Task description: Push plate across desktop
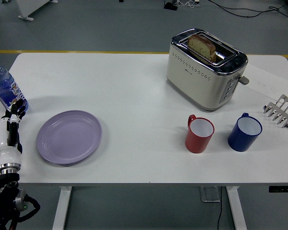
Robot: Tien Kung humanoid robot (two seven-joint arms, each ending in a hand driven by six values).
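A lilac plate lies on the white table at the near left. My left hand is at the table's left edge, a little left of the plate and not touching it. Its fingers point away from me, held straight and close together, and hold nothing. The right arm is out of view.
A water bottle stands at the left edge, just beyond my left hand. A toaster with a bread slice stands at the back right. A red mug, a blue mug and a metal toast rack are at the right.
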